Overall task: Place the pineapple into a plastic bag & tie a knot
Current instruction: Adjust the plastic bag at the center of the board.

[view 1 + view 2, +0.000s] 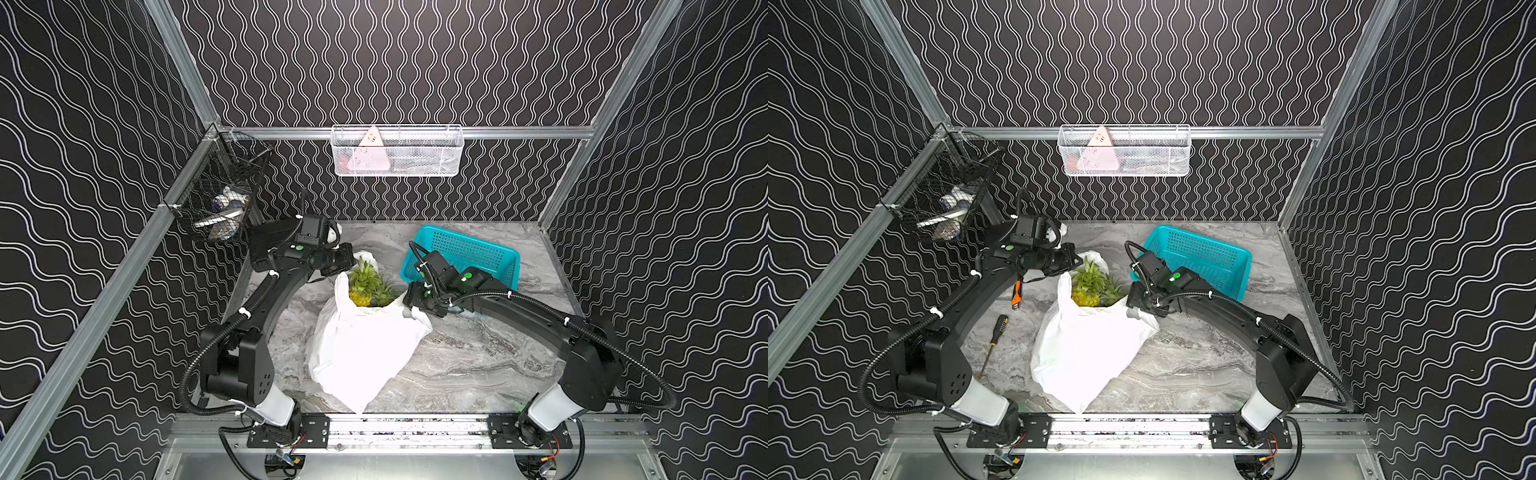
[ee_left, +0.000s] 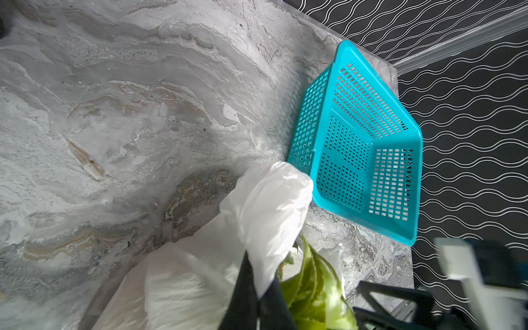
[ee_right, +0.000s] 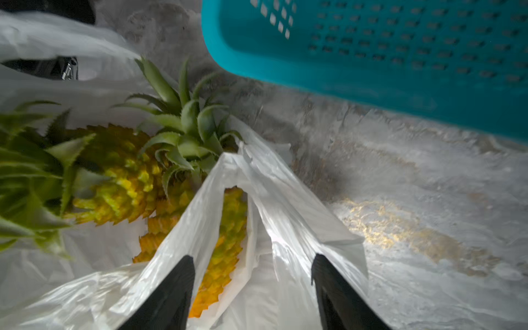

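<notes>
The white plastic bag (image 1: 361,349) (image 1: 1084,349) lies on the marble table with its mouth toward the back. The pineapple (image 1: 365,286) (image 1: 1090,286) (image 3: 123,177) sits in that mouth, its green crown poking out. My left gripper (image 1: 353,264) (image 2: 258,288) is shut on one bag handle (image 2: 268,205) and holds it up beside the crown. My right gripper (image 1: 409,305) (image 3: 253,265) is open at the mouth's right side. The other handle (image 3: 257,200) lies loose between its spread fingers. No knot is in view.
A teal basket (image 1: 469,253) (image 2: 365,137) (image 3: 371,57) stands tilted at the back right, close behind my right wrist. A screwdriver (image 1: 994,336) and an orange tool (image 1: 1017,293) lie left of the bag. A white mesh basket (image 1: 397,151) and a black wire basket (image 1: 220,195) hang on the walls.
</notes>
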You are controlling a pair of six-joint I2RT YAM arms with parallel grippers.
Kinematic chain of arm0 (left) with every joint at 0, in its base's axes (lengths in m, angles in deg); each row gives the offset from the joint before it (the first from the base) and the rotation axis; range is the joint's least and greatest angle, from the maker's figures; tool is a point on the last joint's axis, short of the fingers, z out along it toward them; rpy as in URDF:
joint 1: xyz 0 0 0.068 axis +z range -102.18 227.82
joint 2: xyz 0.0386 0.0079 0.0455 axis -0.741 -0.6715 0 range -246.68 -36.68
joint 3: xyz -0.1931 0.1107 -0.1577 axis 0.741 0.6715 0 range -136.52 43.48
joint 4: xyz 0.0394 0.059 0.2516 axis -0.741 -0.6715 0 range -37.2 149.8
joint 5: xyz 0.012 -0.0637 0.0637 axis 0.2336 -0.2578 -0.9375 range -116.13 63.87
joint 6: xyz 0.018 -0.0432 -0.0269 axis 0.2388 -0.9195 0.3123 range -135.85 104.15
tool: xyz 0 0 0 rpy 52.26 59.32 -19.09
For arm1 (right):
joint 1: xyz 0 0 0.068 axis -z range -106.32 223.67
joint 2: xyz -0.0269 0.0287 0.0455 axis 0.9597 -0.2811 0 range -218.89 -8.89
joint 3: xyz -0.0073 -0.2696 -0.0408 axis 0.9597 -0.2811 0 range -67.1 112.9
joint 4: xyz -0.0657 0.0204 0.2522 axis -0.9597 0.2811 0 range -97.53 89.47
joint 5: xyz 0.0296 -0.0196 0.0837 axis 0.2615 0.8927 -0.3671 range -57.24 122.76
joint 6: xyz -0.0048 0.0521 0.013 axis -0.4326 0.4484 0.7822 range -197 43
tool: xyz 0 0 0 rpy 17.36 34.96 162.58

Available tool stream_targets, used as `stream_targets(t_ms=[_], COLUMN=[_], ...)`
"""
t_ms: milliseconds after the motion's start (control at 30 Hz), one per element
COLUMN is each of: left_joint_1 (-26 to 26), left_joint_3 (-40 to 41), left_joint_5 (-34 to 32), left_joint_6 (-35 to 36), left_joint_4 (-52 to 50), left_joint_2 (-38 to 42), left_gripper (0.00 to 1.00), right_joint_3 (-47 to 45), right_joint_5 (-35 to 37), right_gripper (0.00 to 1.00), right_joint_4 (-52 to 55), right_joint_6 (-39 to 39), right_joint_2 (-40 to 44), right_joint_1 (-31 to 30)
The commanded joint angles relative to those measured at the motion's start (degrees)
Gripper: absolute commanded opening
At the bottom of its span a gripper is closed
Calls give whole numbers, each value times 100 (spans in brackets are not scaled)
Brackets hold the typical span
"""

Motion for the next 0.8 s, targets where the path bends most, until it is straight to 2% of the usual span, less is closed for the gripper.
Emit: stream_targets(t_ms=[0,100,200,300,467,500,567,633,700,767], left_joint_1=[3,-12,-24,-24,-55,-65,-73,-39,94,189], left_joint_3=[22,24,40,67,41,41,65,32,-139,-348], left_joint_5=[158,185,184,199,210,200,186,149,163,202], left_joint_6=[-7,-7,-24,-85,-87,-78,-109,-147,-145,-143], left_joint_4=[223,206,221,282,259,271,338,376,275,98], left_joint_2=[61,99,159,192,169,159,130,99,112,264], left_gripper=[0,0,0,0,0,0,0,0,0,0], right_joint_3=[-55,125,150,39,-183,-255,-42,456,651,690], right_joint_5=[-351,-267,-568,-902,-697,-728,-734,-642,-422,-574], right_gripper=[71,75,77,76,73,69,55,30,16,6], right_joint_4=[-625,-661,-812,-1177,-1461,-1773,-1937,-1625,-1641,-2072], right_joint_6=[729,875,1213,1654,2197,2280,2104,1542,882,101], right_joint_2=[61,143,-2,-329,-448,-500,-732,-981,-799,-356], right_joint_1=[4,0,4,0,-145,-145,-81,109,235,274])
